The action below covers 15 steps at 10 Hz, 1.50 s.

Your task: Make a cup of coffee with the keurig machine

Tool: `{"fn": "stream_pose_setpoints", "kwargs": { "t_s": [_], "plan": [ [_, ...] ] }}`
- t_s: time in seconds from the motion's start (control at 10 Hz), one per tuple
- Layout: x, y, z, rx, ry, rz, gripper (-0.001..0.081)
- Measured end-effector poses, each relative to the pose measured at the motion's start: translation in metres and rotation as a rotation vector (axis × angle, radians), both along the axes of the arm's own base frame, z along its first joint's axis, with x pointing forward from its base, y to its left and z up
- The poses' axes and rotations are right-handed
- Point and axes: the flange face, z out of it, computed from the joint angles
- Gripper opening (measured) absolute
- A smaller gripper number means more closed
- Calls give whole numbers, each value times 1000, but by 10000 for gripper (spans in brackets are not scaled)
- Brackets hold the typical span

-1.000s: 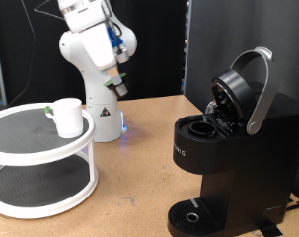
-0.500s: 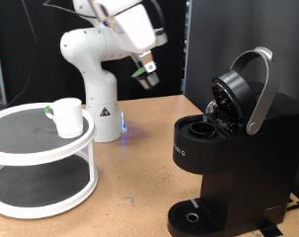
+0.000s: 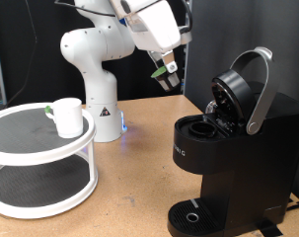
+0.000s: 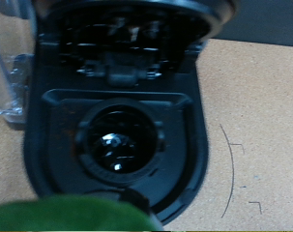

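Observation:
The black keurig machine (image 3: 223, 168) stands at the exterior view's right with its silver-trimmed lid (image 3: 243, 89) hinged up and the round pod chamber (image 3: 200, 126) exposed. My gripper (image 3: 167, 79) hangs in the air above and to the left of the machine, shut on a small dark pod with a green lid (image 3: 162, 70). The wrist view looks straight down into the open pod chamber (image 4: 117, 145), with the blurred green pod lid (image 4: 69, 215) filling the near edge. The white cup (image 3: 67, 116) sits on the upper tier of a round stand, far from the gripper.
The white two-tier round stand (image 3: 31, 148) occupies the exterior view's left. The white arm base (image 3: 98, 89) rises behind it on the wooden table (image 3: 139, 188). The machine's round drip tray (image 3: 193, 215) is at the bottom, with nothing on it. A transparent water tank (image 4: 9, 68) flanks the machine.
The gripper with the pod has swung from near the arm base towards the exterior view's right and now hangs close to the machine's open lid. The cup and machine have not moved.

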Motion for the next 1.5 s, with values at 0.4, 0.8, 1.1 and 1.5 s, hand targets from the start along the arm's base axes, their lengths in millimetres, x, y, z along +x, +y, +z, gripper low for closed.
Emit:
{"fn": "stream_pose_setpoints", "kwargs": {
  "t_s": [0.4,0.8,1.1,1.5],
  "plan": [
    [25,4,-1,5,46,-72,486],
    [24,13,-11,-18,70,-28,486],
    [31,33,-24,-41,75,-2,486],
    [36,52,-37,-85,63,21,486]
  ]
}}
